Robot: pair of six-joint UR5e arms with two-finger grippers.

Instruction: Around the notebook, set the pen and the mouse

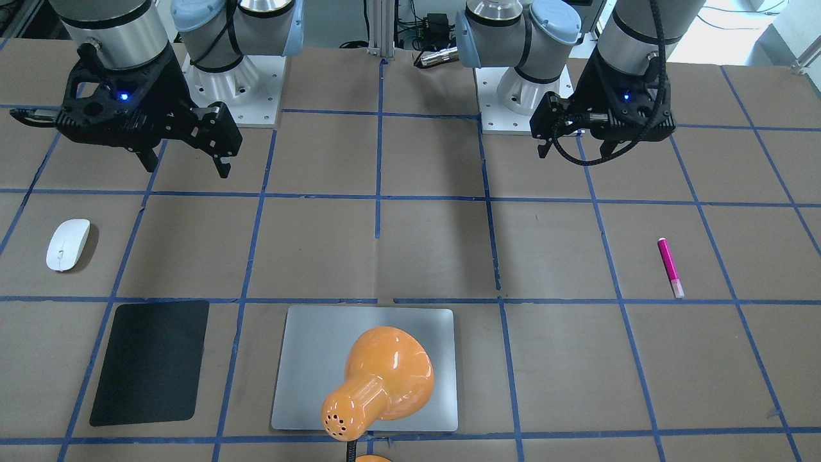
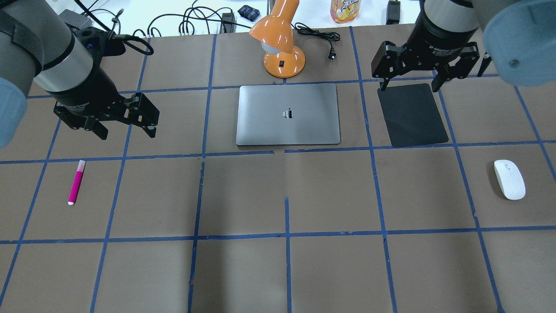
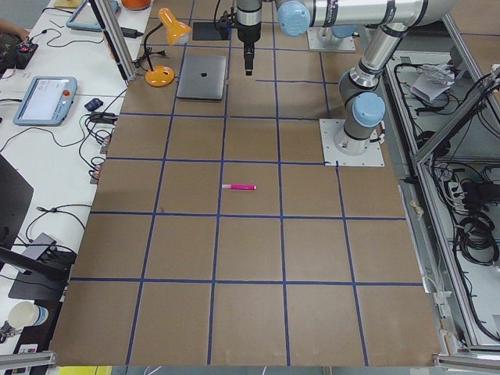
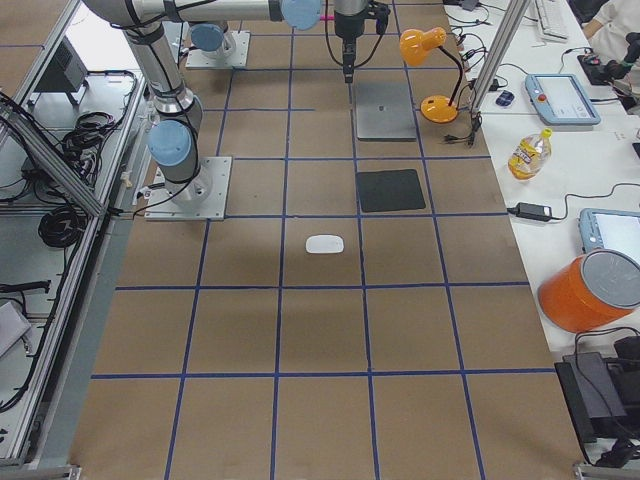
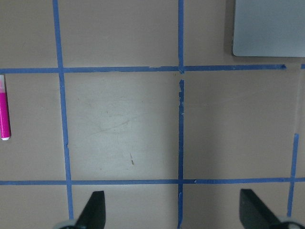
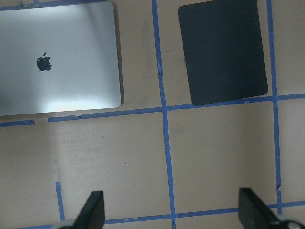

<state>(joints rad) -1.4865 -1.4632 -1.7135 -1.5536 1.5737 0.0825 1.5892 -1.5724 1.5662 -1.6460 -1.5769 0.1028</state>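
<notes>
Lots of free room, and one lamp in the way

The middle of the table (image 2: 286,195) is bare, so there is open room along the notebook's (image 2: 288,115) edge facing the robot and on its left side. An orange lamp (image 2: 284,65) stands just beside the notebook's far edge and blocks that side. A black mat (image 2: 412,115) lies flat near its right side, with a strip of bare table between. The pen (image 2: 76,182) and the mouse (image 2: 509,179) each lie alone with bare table all round.

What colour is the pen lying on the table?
The pen is magenta-pink with a pale whitish end, clearest in the overhead exterior view.
</notes>
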